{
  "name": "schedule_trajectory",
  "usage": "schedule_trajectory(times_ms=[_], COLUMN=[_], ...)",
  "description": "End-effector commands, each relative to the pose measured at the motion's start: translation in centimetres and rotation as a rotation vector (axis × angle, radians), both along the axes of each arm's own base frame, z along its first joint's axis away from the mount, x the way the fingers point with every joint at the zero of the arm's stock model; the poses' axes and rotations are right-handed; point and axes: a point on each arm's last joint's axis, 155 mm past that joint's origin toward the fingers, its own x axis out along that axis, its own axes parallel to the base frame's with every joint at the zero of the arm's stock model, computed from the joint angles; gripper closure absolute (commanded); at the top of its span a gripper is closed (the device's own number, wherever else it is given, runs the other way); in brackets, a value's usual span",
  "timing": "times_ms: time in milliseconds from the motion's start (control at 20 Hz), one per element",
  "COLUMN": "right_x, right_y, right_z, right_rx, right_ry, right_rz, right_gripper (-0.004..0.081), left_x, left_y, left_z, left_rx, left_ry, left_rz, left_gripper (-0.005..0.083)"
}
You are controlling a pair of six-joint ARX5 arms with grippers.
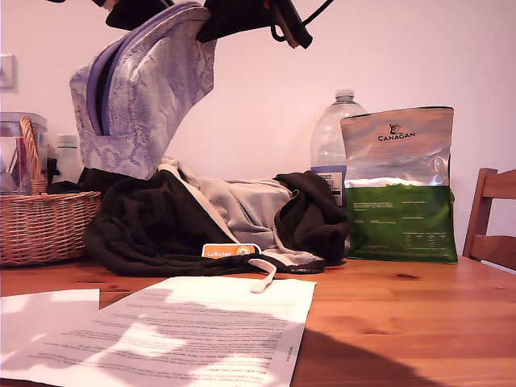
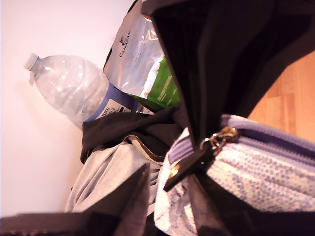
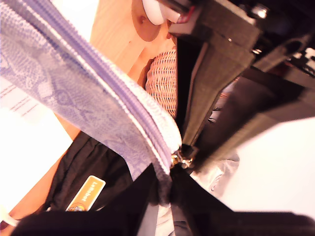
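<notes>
My first gripper [image 2: 194,162] and my second gripper [image 3: 178,156] were each clamped on the zipper edge of the purple snakeskin pouch [image 1: 143,97]. The pouch hung high at the exterior view's left, its lower edge down at the clothes pile [image 1: 201,222]. The basket [image 1: 40,226] stood near on that view's left and the bottle [image 1: 332,137] well apart on its right.

Home: wicker basket [image 1: 44,226], clothes [image 1: 161,226].
</notes>
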Motion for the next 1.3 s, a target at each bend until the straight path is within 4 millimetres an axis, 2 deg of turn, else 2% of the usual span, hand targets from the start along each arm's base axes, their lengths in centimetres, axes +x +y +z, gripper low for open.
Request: schedule_trajectory(times_ms=[0, 350, 600, 950, 1250], right_x=[0.0, 0.3, 1.5, 2.9, 3.2], right_y=[0.5, 0.0, -1.5, -4.1, -5.1], right_z=[1.5, 1.0, 0.3, -1.1, -1.9], right_rx=[0.037, 0.105, 0.126, 0.206, 0.223], right_ry=[-0.03, 0.109, 0.178, 0.366, 0.434], right_rz=[0.009, -0.091, -0.211, -0.382, -0.46], right_gripper=[0.0783, 0.0783, 0.0783, 0.0783, 0.0783], left_x=[-0.7, -1.0, -1.4, -1.8, -1.8], left_y=[-0.8, -1.3, -1.9, -2.0, -2.2], left_z=[-1.4, -1.3, -1.1, -0.8, -0.8], left_rx=[0.019, 0.018, 0.02, 0.026, 0.016], left_ry=[0.044, 0.043, 0.033, 0.023, 0.038], left_rz=[-0.03, -0.036, -0.046, -0.031, -0.018], left_gripper=[0.0794, 0.0794, 0.0794, 0.0794, 0.0794])
